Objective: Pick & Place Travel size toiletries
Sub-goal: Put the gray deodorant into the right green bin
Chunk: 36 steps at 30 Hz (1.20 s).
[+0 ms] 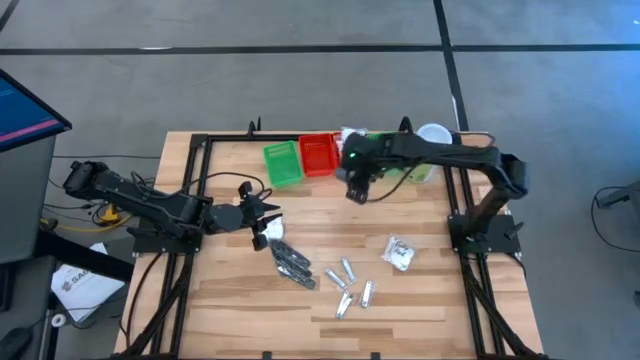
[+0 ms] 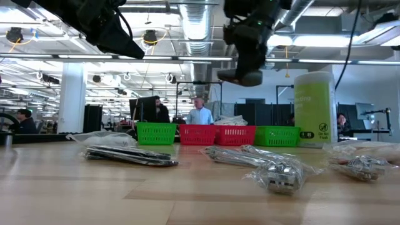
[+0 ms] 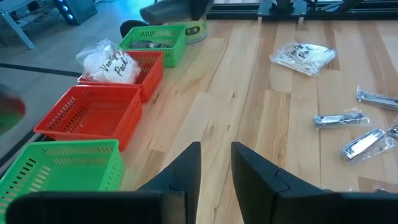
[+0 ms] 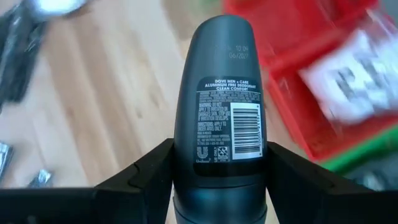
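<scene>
My right gripper [image 1: 357, 187] hangs above the table just in front of the red tray [image 1: 319, 154], shut on a dark grey oval deodorant stick [image 4: 219, 93]. On the near part of the table lie black narrow pieces [image 1: 292, 263], small silver tubes [image 1: 346, 285] and a white soft packet [image 1: 400, 252]. Another white packet [image 3: 112, 62] lies in a second red tray. My left gripper [image 3: 214, 168] is at the table's left, above the wood, open by a narrow gap with nothing between its fingers. My right gripper pinches the deodorant stick's two narrow sides [image 4: 186, 158] between its two fingers [image 4: 146, 171], near one end. The fingers slant steeply down. The stick lies across them, roughly level, its rounded free end [image 2: 245, 78] out to the side, well clear of the table.
A row of green and red trays [image 2: 156, 133] stands at the table's far edge, with a tall pale green cylinder [image 2: 315, 109] to their right. Bare wood lies between the trays and the loose items. People show in the room beyond the table.
</scene>
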Tool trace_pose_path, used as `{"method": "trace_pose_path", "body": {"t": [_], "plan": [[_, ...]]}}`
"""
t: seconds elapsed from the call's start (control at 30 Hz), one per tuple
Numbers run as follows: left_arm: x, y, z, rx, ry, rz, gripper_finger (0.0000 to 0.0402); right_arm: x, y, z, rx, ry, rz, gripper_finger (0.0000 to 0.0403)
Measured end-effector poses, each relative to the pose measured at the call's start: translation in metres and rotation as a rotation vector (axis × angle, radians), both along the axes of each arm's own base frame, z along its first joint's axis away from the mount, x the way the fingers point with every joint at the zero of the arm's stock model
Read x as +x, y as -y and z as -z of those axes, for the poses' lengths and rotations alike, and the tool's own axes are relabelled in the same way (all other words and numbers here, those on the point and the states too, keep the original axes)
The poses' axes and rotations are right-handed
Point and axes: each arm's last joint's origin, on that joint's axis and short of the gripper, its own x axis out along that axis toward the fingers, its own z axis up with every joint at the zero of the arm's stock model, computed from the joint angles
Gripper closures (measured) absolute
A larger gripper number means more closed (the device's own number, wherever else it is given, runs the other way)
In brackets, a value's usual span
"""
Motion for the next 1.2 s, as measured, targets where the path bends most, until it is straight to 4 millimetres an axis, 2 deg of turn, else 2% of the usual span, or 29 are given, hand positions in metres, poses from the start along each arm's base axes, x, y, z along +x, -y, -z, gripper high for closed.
{"method": "trace_pose_path", "body": {"t": [0.17, 0.37, 0.57, 0.83, 1.0, 1.2], "plan": [[0.0, 0.0, 0.0, 0.0, 0.001, 0.0, 0.0321, -0.025, 0.02, 0.011, -0.014, -0.02, 0.188, 0.0199], [0.0, 0.0, 0.0, 0.0, 0.001, 0.0, 0.0321, -0.042, 0.051, 0.024, -0.034, -0.046, 0.391, 0.0198], [0.0, 0.0, 0.0, 0.0, 0.0, 0.0, 0.0321, -0.042, 0.08, 0.038, -0.037, -0.033, 0.471, 0.0199], [0.0, 0.0, 0.0, 0.001, -0.005, 0.0, 0.0321, -0.049, 0.11, 0.063, -0.03, -0.117, 0.589, 0.02], [0.0, 0.0, 0.001, 0.001, -0.007, 0.0, 0.0321, -0.054, 0.122, 0.073, -0.041, -0.152, 0.634, 0.0197], [0.0, 0.0, 0.001, 0.001, -0.007, 0.0, 0.0321, -0.059, 0.128, 0.073, -0.038, -0.146, 0.679, 0.0191]]}}
